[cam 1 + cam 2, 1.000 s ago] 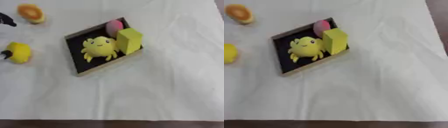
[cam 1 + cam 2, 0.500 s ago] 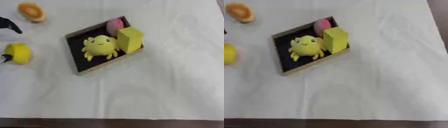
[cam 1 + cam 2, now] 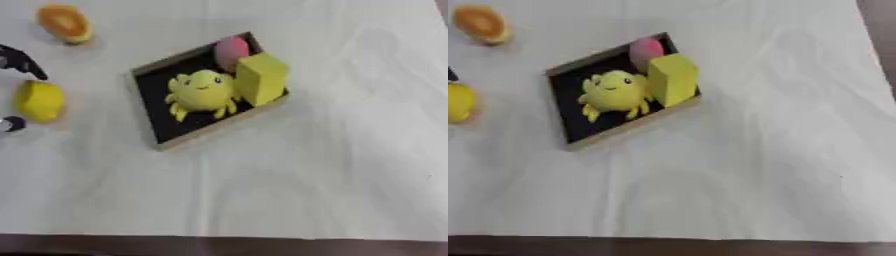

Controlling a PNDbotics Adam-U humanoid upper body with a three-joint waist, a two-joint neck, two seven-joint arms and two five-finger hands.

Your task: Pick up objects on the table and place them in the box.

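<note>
Fingers of the left robot hand (image 3: 19,61) enter at the left edge of the left eye view, about a quarter of the way down. Only a black finger pointing down and to the right is visible there, and a small silver-and-black tip (image 3: 10,124) shows lower on the same edge. The left robot hand is open. The right robot hand appears in neither view.

Between the two visible parts of the hand lies a yellow lemon-shaped object (image 3: 38,101), resting on the bench (image 3: 332,165), which is covered with a white cloth. The black finger ends just above the lemon; contact cannot be confirmed. The lower tip sits just beside the lemon's lower left.

An orange object (image 3: 65,23), rounded with a paler rim, lies on the cloth in the upper left corner, well apart from the lemon and untouched.

The box (image 3: 163,135) sits at centre left of the frame, turned askew to the bench edge. It is a shallow tray with a black floor and a light wooden rim. Inside it are three items: a yellow plush toy (image 3: 202,92) with small legs and a face, in the middle; a yellow block (image 3: 261,78) standing upright at the right side, touching the toy; and a pink rounded object (image 3: 232,49) at the upper corner, just behind the block.

A dark strip of bench edge runs along the bottom of the frame.
</note>
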